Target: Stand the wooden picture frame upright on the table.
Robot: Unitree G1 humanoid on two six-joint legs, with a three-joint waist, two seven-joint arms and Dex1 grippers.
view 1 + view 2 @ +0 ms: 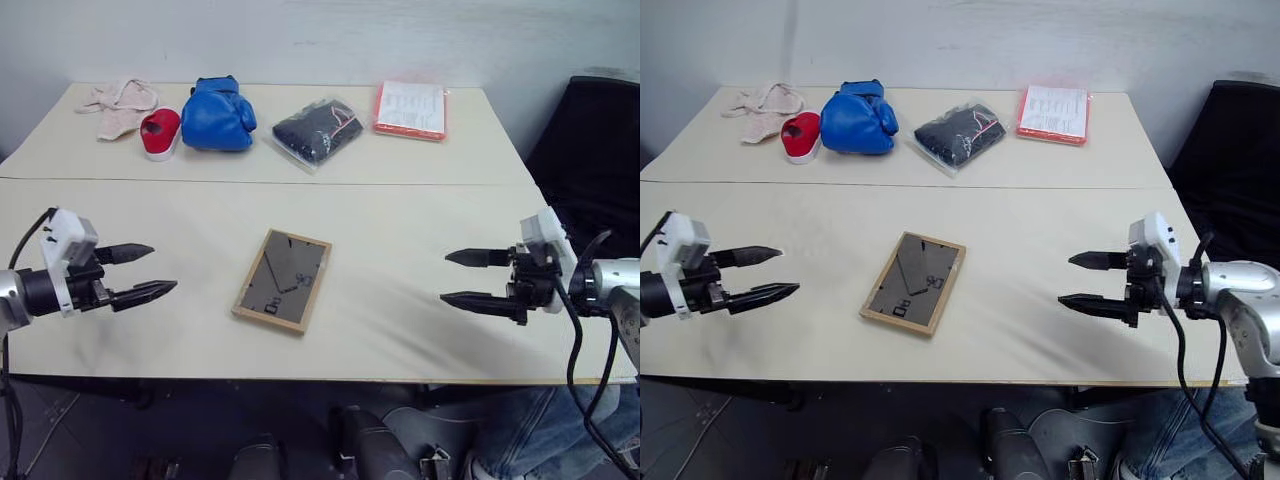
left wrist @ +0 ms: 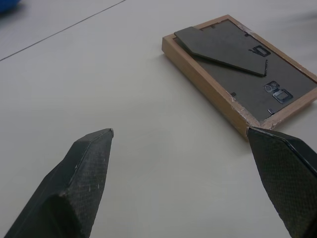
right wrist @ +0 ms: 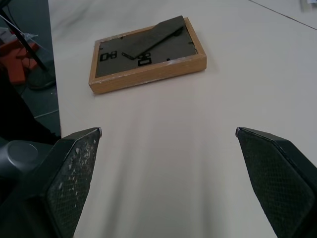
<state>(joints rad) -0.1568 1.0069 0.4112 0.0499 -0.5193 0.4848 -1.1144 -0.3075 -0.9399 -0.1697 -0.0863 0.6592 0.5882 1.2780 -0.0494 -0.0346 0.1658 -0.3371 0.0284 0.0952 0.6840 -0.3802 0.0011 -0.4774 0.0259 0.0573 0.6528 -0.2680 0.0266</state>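
The wooden picture frame lies flat, face down, on the near section of the cream table. Its dark grey back and folded stand face up, as the left wrist view and right wrist view both show. My left gripper hovers open at the table's left side, pointing toward the frame with a wide stretch of tabletop between. On the right, my right gripper is open too, pointing left at the frame from a similar distance. Nothing is between either pair of fingers.
Along the far section lie a beige cloth, a red and white item, a blue boxing glove, a clear bag of dark things and an orange-edged white packet. A black chair stands at the right.
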